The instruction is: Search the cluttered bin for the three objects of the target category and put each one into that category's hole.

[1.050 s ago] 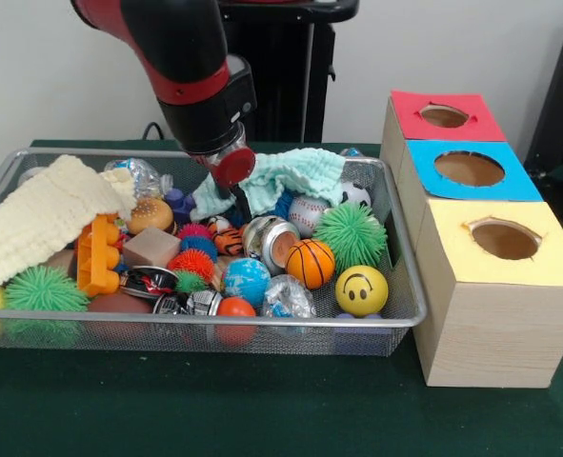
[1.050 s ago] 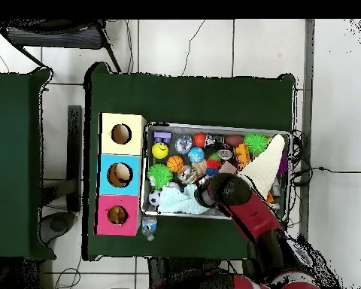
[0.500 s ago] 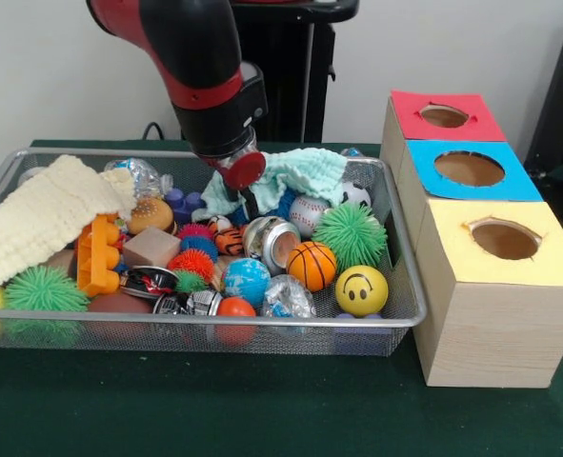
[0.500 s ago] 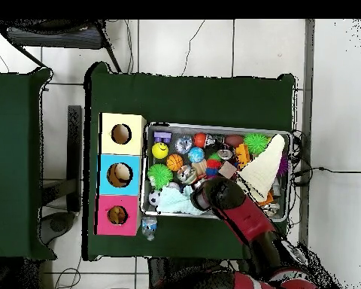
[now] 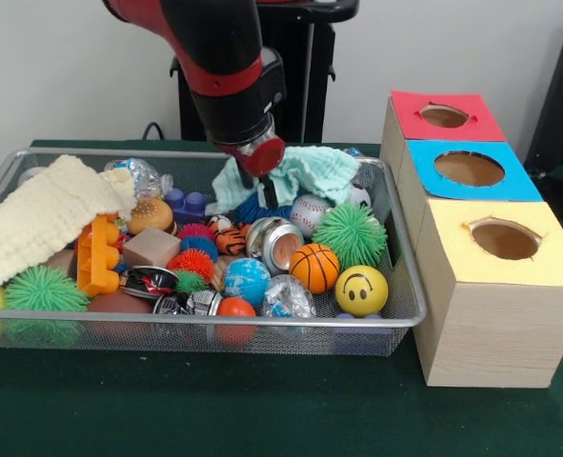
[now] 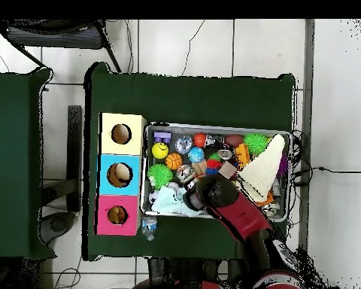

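Note:
A wire mesh bin (image 5: 214, 319) holds a jumble of toys, balls and cloths. My gripper (image 5: 268, 190) is low over the bin's far middle, open, with its fingers down in a mint green cloth (image 5: 314, 171). From overhead, the gripper (image 6: 189, 197) and the cloth (image 6: 166, 200) are at the bin's long edge on my side. Three wooden boxes with round holes stand in a row beside the bin: red (image 5: 443, 116), blue (image 5: 469, 168) and yellow (image 5: 505, 238). The arm hides the toys right behind it.
A cream knitted cloth (image 5: 38, 219) covers the bin's left end. Near the gripper lie a baseball (image 5: 308, 211), a green spiky ball (image 5: 351, 234), a basketball (image 5: 311, 264), a smiley ball (image 5: 361, 289) and a metal tin (image 5: 273, 240).
The gripper has moved toward the boxes, dragging the mint cloth along. The other toys have stayed put.

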Motion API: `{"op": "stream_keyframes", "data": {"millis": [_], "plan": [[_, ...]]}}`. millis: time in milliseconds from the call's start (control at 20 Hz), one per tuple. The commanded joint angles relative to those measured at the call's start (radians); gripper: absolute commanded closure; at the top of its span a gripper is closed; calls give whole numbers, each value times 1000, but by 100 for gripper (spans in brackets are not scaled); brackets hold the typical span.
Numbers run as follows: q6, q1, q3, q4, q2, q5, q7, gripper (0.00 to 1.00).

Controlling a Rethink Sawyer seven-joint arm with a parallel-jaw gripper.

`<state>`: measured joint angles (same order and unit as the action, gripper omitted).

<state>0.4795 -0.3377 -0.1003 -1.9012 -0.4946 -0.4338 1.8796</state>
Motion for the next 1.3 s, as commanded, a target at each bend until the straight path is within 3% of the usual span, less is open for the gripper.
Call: {"op": "stream_keyframes", "data": {"millis": [50, 300, 550, 750, 1300], "plan": [[202, 54, -34, 83, -51, -8, 270, 0], [204, 65, -42, 129, -34, -11, 246, 0], [92, 48, 1, 151, -5, -13, 166, 0], [63, 38, 17, 179, 21, -10, 146, 0], [156, 57, -24, 238, 24, 8, 173, 0]]}}
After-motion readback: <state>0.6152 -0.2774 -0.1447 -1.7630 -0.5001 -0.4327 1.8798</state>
